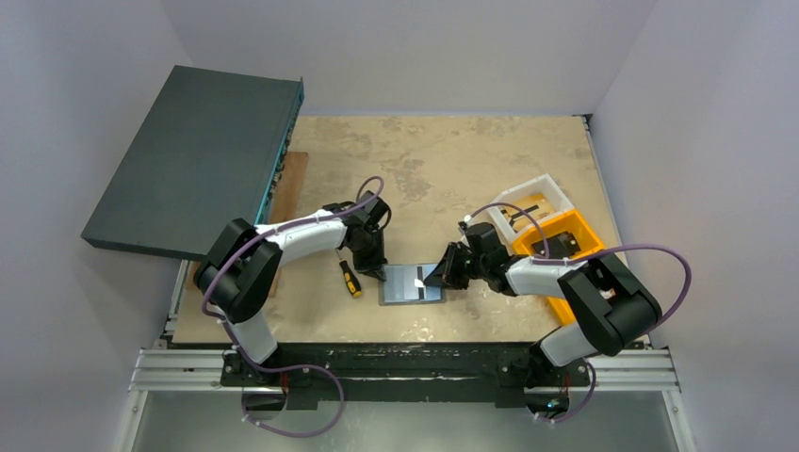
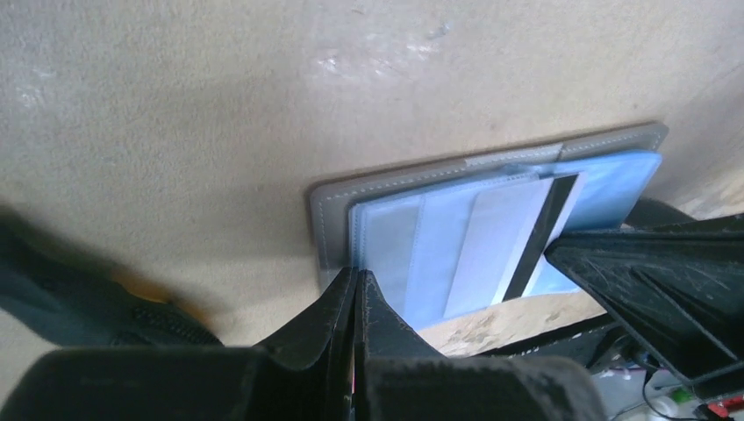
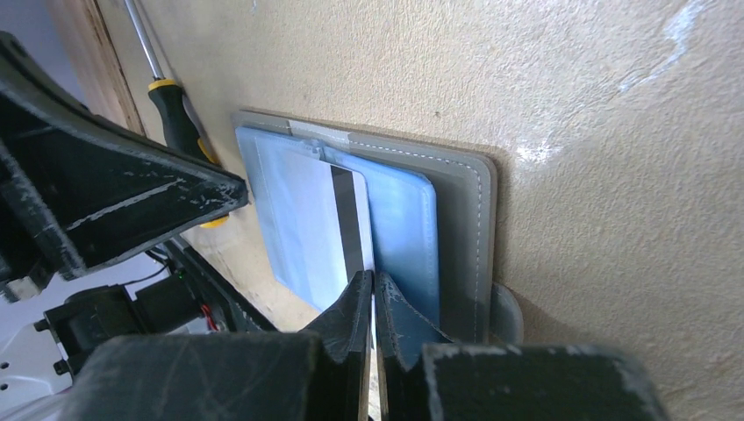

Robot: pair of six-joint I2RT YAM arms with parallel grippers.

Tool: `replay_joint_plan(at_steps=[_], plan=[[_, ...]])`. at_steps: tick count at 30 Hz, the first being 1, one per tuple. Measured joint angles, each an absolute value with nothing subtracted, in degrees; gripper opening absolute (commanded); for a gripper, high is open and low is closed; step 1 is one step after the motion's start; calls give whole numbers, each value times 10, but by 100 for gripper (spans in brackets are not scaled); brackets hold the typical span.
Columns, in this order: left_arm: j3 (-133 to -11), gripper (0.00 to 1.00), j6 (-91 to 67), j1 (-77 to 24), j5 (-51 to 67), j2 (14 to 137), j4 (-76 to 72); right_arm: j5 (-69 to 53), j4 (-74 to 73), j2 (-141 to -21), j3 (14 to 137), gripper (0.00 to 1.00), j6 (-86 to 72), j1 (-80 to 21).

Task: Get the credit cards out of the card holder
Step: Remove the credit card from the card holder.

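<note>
The grey card holder [image 1: 411, 285] lies open on the table, its pale blue pockets facing up [image 2: 395, 189] [image 3: 456, 228]. A white credit card [image 2: 500, 246] [image 3: 307, 210] with a black stripe sticks slantwise out of a pocket. My right gripper [image 1: 439, 276] [image 3: 374, 279] is shut on that card's near edge, at the holder's right side. Pressed together at the holder's left edge, my left gripper [image 1: 380, 273] [image 2: 355, 276] rests its tips on the outer pocket. Nothing shows between its fingers.
A screwdriver [image 1: 350, 278] with a yellow and black handle lies just left of the holder. A large dark flat box [image 1: 198, 160] leans at the back left over a wooden board [image 1: 290, 184]. An orange bin [image 1: 565, 247] and a white bin [image 1: 532, 202] stand at the right.
</note>
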State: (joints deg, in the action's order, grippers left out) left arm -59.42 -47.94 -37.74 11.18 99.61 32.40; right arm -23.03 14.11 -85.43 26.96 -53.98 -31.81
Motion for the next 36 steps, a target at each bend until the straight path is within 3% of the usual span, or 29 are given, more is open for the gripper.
replay_joint_plan(at_steps=[14, 20, 24, 29, 36], plan=[[-651, 0, -438, -438, 113, 984, 351, -230, 142, -854, 269, 0, -540, -318], [-651, 0, -439, -438, 111, 1039, 344, -233, 145, -854, 268, 24, -542, -318], [-651, 0, -439, -436, 120, 1045, 340, -241, 165, -857, 265, 28, -545, -318], [-651, 0, -439, -436, 120, 1046, 340, -262, 205, -877, 259, 26, -555, -317], [-652, 0, -441, -436, 120, 1047, 340, -282, 245, -907, 257, 10, -567, -316]])
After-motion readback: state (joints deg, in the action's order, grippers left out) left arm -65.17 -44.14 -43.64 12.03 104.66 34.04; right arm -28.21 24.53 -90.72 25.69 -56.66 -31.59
